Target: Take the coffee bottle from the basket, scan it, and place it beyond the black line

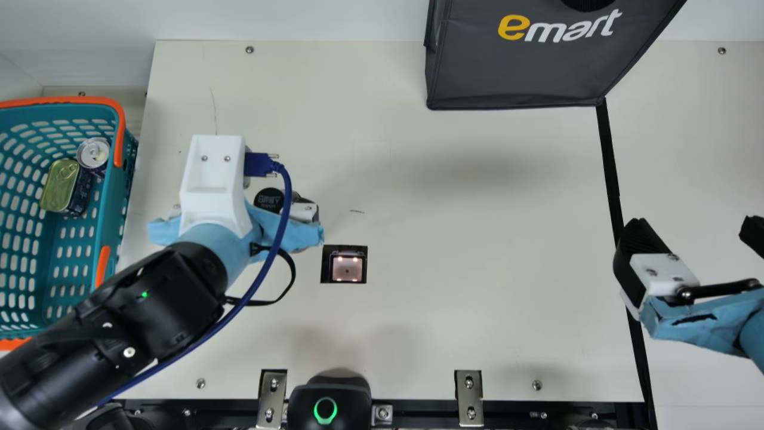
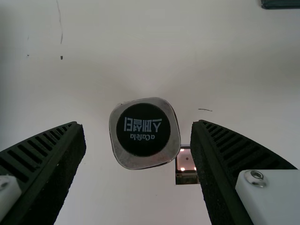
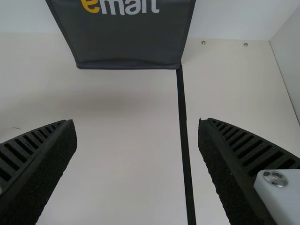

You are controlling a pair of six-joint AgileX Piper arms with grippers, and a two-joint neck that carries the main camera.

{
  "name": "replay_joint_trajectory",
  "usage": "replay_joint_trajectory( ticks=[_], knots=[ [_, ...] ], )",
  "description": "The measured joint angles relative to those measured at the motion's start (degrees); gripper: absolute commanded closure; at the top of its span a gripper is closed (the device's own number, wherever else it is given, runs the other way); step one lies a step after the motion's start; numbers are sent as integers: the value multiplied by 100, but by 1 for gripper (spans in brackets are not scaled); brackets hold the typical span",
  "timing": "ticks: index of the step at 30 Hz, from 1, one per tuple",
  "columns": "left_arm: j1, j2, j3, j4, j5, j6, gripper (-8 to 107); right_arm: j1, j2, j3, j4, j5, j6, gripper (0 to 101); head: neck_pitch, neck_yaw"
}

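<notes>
In the main view, the coffee bottle's black cap (image 1: 268, 200) shows beside my left gripper (image 1: 303, 212), close to the scanner (image 1: 347, 267). From the left wrist view, the bottle (image 2: 145, 133) is seen from above, its silver body squarish around the cap. It lies between the spread fingers of my left gripper (image 2: 137, 125), a gap on either side. The scanner (image 2: 186, 160) glows beyond one finger. My right gripper (image 1: 692, 233) is open over the black line (image 1: 610, 155); in the right wrist view, bare table and the line (image 3: 183, 122) show between the fingers of this gripper (image 3: 137, 123).
The teal basket (image 1: 107, 197) at the far left holds a tin (image 1: 59, 186) and a can (image 1: 94, 153). A dark shopping bag (image 1: 519, 65) stands at the back, its corner at the line's far end. Metal brackets (image 1: 469, 397) sit along the front edge.
</notes>
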Motion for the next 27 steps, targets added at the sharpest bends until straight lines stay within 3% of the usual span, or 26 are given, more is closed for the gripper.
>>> replay_joint_trajectory(
  ticks=[27],
  knots=[
    [154,429,-31,-28,-200,-236,9,0,0,0,0,0,0,10,0,0]
  ],
)
